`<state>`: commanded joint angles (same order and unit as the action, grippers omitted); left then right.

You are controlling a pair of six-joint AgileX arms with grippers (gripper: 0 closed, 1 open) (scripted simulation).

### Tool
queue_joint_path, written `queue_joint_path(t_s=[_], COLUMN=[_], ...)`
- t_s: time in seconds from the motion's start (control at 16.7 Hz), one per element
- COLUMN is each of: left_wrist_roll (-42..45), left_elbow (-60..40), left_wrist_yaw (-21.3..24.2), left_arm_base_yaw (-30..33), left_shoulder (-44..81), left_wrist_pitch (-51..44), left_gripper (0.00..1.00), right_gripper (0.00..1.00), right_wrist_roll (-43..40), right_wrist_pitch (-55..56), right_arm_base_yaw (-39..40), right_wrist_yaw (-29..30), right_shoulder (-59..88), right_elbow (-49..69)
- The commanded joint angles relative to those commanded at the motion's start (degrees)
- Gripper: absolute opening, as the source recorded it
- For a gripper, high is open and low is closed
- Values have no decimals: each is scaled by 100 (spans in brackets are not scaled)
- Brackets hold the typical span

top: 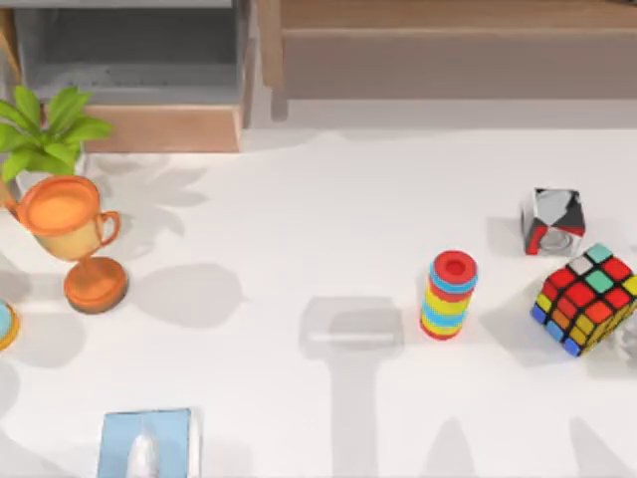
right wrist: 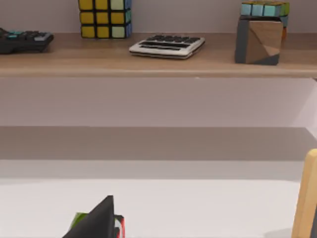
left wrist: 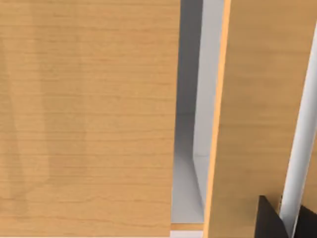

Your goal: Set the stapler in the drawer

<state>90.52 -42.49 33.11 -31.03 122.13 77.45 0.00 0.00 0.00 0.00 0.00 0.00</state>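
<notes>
A faint, T-shaped shadow lies on the white table, just left of the striped ring stack [top: 449,295]. At the table's back left the drawer [top: 164,127] stands open, with grey walls and floor behind its tan wooden front panel. A dark part of my left gripper [left wrist: 277,223] shows in the left wrist view, close against tan wood panels with a grey gap between them. In the right wrist view a dark edge of my right gripper [right wrist: 99,220] hangs over the white table, facing a shelf.
A long wooden unit [top: 448,50] runs along the back right. A plant [top: 45,129] and an orange trophy [top: 75,234] stand at the left, and a light-blue tissue box [top: 147,443] is at front left. A colour cube [top: 589,297] and a black-white cube [top: 552,221] sit at the right.
</notes>
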Motion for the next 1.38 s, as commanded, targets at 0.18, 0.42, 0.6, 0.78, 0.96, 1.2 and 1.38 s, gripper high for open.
queue_joint_path(t_s=[0.18,0.42,0.6,0.78,0.96,1.2,1.38], left_wrist_roll=[2,-17,-28,-30,-27,-39,-51], left_elbow=[-436,-1133,-1344,-1313,-1536,-2373,-2870], left_wrist_yaw=[-144,-389,-478,-465,-516,-708,-832], left_arm_base_yaw=[150,397,486,456,515,702,831], left_shoulder=[198,487,583,570,702,1057,1280], left_wrist_pitch=[-220,-591,-727,-727,-857,-1257,-1538], left_gripper=[0,0,0,0,0,0,0], right_gripper=[100,100,100,100,100,100,100], right_wrist_roll=[0,0,0,0,0,0,0], right_wrist_pitch=[0,0,0,0,0,0,0], right_arm_base_yaw=[0,0,0,0,0,0,0], right_wrist_yaw=[0,0,0,0,0,0,0], right_shoulder=[0,0,0,0,0,0,0], right_elbow=[0,0,0,0,0,0,0])
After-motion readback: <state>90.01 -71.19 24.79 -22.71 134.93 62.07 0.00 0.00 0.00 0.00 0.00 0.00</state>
